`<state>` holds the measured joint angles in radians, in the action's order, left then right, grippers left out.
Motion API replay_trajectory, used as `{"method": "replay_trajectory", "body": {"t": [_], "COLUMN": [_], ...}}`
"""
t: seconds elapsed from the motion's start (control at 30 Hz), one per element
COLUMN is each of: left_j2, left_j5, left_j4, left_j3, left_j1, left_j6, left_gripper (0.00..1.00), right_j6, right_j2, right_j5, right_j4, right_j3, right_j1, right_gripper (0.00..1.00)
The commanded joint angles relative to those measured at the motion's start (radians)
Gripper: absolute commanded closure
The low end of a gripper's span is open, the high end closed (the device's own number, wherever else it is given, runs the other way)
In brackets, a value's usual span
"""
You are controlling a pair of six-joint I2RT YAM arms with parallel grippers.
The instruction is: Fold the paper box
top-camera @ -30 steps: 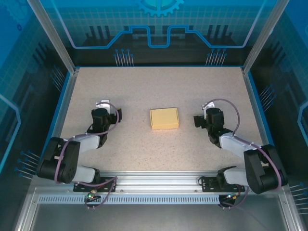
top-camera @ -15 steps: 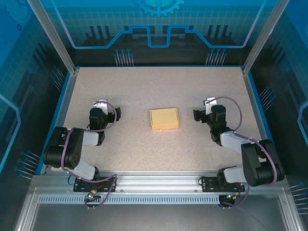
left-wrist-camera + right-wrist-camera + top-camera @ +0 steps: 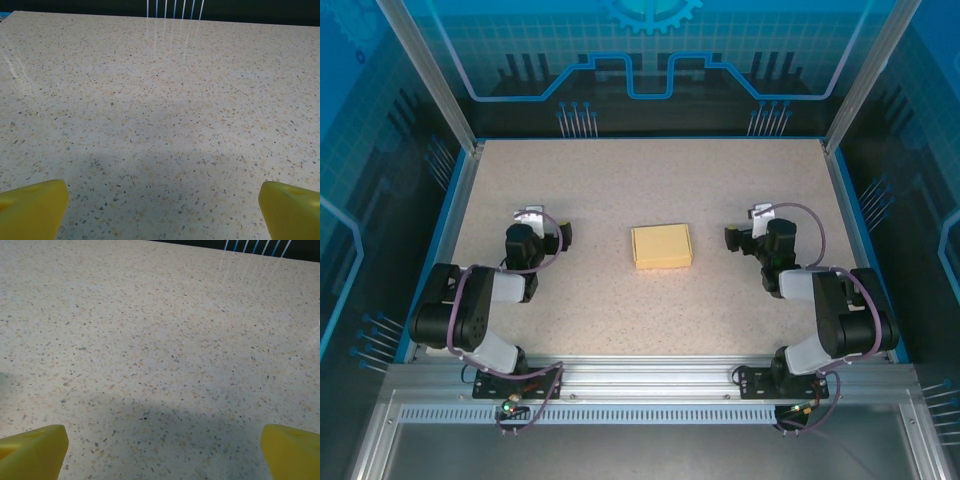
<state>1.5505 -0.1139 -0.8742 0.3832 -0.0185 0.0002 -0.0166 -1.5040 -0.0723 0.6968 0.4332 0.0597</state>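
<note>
The paper box (image 3: 661, 246) lies flat in the middle of the table (image 3: 740, 180), with its pale yellow top facing up. The left claw (image 3: 564, 236) sits low on the left side of the box, well apart from it. The right claw (image 3: 731, 238) sits low on the right side, a bit nearer, but not touching it. Both claws are spread wide and hold nothing. In the wrist views, yellow fingertips (image 3: 32, 202) stand far apart over speckled table.
</note>
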Motion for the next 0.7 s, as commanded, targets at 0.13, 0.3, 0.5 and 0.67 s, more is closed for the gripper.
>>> {"method": "replay_trajectory", "body": {"t": [0.13,0.3,0.5,0.67], "left_j2": [-0.001,-0.001,-0.001,-0.001], "left_j5": [0.022,0.022,0.022,0.022], "left_j4": [-0.04,-0.041,-0.04,-0.041], "left_j3": [0.001,0.001,0.002,0.001], "left_j1": [0.006,0.006,0.006,0.006], "left_j6": [0.003,0.004,0.003,0.003], "left_gripper": [0.01,0.01,0.01,0.01], "right_j6": [0.007,0.008,0.007,0.007], "right_j2": [0.002,0.001,0.001,0.001], "right_j5": [0.012,0.015,0.016,0.016], "right_j4": [0.05,0.047,0.047,0.047], "right_j3": [0.0,0.003,0.003,0.003], "right_j1": [0.002,0.0,0.001,0.001], "right_gripper": [0.0,0.0,0.0,0.0]}}
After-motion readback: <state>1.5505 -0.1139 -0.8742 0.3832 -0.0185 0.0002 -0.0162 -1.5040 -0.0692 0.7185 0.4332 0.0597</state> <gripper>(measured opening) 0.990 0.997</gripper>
